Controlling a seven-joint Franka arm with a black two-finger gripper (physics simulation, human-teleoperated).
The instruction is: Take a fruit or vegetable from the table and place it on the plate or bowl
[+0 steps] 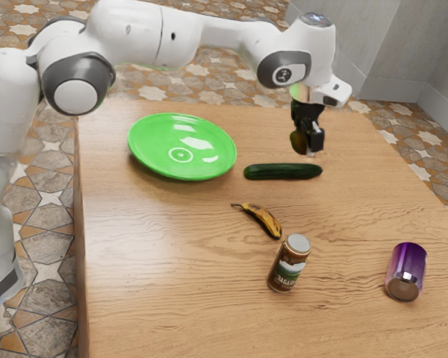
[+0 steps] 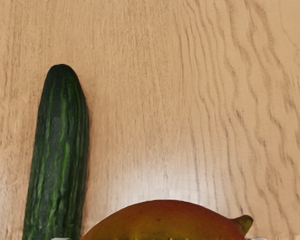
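My black gripper (image 1: 306, 140) is shut on a small orange-and-green fruit (image 1: 298, 141), like a mango, and holds it a little above the table. The fruit (image 2: 165, 221) also fills the near edge of the wrist view. A dark green cucumber (image 1: 282, 171) lies flat just below and in front of the gripper; in the wrist view the cucumber (image 2: 57, 155) lies beside the held fruit. The bright green plate (image 1: 157, 136) rests on the table toward the exterior view's left of the gripper, with nothing on it. A spotted banana (image 1: 260, 218) lies nearer the front.
A brown labelled can (image 1: 289, 262) stands upright near the front of the wooden table (image 1: 172, 283). A purple metallic cup (image 1: 405, 271) lies on its side at the front right. Bare wood separates the plate from the cucumber.
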